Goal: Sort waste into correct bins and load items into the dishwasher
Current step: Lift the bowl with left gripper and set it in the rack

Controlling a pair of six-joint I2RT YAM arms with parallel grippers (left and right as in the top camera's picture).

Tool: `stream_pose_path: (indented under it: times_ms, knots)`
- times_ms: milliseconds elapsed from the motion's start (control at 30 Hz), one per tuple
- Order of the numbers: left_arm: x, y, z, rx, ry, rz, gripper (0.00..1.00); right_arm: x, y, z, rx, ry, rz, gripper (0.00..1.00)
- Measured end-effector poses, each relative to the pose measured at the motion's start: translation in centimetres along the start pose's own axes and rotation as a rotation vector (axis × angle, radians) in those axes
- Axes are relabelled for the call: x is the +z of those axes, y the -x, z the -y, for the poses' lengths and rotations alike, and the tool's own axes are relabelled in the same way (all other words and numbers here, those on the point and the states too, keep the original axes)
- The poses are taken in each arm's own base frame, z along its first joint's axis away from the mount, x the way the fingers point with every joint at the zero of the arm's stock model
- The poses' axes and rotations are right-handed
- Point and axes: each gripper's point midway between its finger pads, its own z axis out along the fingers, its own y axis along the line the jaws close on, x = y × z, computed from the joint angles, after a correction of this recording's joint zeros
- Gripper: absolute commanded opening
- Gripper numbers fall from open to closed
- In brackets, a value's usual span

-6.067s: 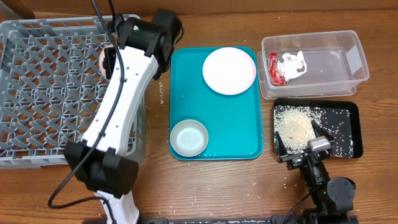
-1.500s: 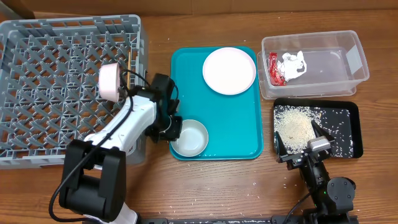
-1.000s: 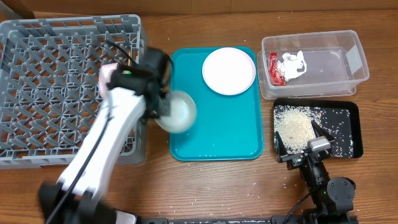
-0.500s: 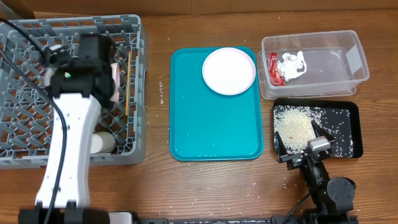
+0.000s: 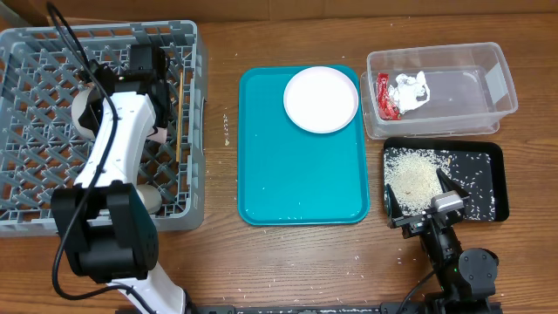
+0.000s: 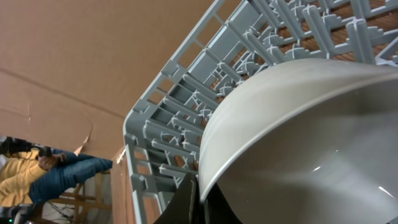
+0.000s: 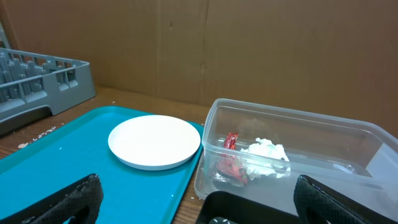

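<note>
Bowl (image 6: 298,137) hangs tilted on edge over the lattice floor of the dish rack (image 6: 163,127), rim clamped in the left gripper (image 6: 200,204); the slots lie just beneath, the right gripper (image 7: 202,202) spread apart, well away

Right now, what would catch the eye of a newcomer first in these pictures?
The white left arm reaches into the big grey rack at the left, its gripper shut on the rim of a whitish bowl. In the middle lies a teal tray with a white plate in its top right corner, seen from overhead.
</note>
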Motion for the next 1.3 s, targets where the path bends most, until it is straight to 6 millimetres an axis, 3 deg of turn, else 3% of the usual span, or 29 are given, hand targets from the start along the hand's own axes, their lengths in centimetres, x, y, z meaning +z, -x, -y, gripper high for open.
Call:
stream_pose_path:
  times_ms: [533,767,1033,1300]
  knots:
    - [2.5,-0.6,0.1,-0.016,-0.046,-0.073,0.04,0.0,0.0,0.0,0.000,0.000,0.000,1.00]
    - [2.5,-0.4,0.2,-0.011,-0.047,-0.066,0.04,0.0,0.0,0.0,0.000,0.000,0.000,1.00]
    - [2.5,0.7,-1.6,0.036,0.059,-0.009,0.04,0.0,0.0,0.0,0.000,0.000,0.000,1.00]
    - [1.6,1.5,-1.0,0.057,0.056,0.028,0.04,0.0,0.0,0.0,0.000,0.000,0.000,1.00]
